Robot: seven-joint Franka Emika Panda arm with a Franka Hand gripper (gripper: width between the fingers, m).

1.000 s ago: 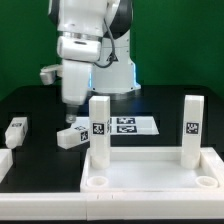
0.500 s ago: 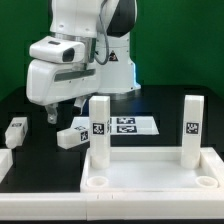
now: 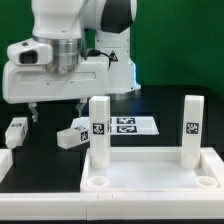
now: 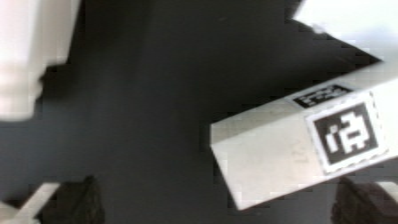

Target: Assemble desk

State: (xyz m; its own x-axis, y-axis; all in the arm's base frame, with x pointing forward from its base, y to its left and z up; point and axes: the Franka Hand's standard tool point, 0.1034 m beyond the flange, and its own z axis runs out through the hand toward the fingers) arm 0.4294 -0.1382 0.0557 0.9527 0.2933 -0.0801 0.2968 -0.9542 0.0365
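Bright, even light glares off the desk; wrist view blurred.

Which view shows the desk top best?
The exterior view: the desk top fills its lower right, rim visible all round, with two upright legs standing in it. The wrist view shows dark table, a loose tagged leg, part of another leg and a corner of the marker board, with no desk top that I can tell.

Desk top: plain white. Leg block at its eleven o'clock: white, black-and-white square tag. Table: black. Marker board: white with black markers.
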